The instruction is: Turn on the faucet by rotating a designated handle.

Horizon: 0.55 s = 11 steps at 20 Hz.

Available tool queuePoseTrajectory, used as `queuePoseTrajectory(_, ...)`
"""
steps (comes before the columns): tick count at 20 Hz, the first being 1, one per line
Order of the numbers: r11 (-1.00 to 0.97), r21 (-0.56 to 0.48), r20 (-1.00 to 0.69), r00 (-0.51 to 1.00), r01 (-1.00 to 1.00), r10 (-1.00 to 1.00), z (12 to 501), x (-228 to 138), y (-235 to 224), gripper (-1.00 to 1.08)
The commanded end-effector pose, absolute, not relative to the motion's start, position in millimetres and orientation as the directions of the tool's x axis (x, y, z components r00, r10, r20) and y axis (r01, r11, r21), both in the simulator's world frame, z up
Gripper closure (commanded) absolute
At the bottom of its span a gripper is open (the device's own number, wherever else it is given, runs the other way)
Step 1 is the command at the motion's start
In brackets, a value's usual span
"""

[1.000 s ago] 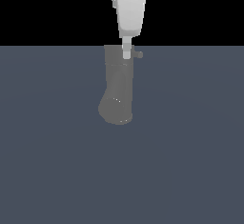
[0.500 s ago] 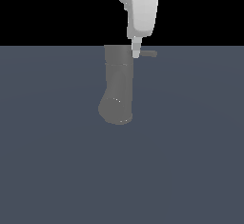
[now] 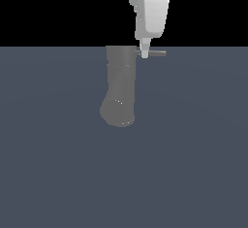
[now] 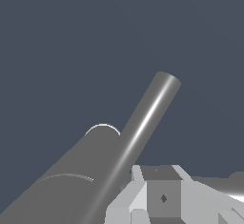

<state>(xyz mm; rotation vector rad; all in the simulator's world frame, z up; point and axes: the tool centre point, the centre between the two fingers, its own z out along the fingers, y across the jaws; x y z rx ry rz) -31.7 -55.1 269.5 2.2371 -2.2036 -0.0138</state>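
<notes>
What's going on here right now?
The robot's gripper hangs straight down at the handle, a thin rod sticking out toward the exterior view's right from the top of the grey faucet. Its fingertips sit at the rod close to the faucet. Whether they are open or closed on it cannot be told. The faucet stands on a plain dark surface.
</notes>
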Motion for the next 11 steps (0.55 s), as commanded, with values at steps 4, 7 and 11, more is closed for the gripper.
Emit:
queuePoseTrajectory(4, 0.035, 0.0, 0.0, -0.035, -0.999, -0.999, 270, -21, -94, 1.08)
queuePoseTrajectory(7, 0.038, 0.0, 0.0, -0.038, -0.999, -0.999, 270, -15, -102, 1.08)
queuePoseTrajectory(11, 0.042, 0.0, 0.0, -0.042, -0.999, -0.999, 270, -10, -109, 1.08)
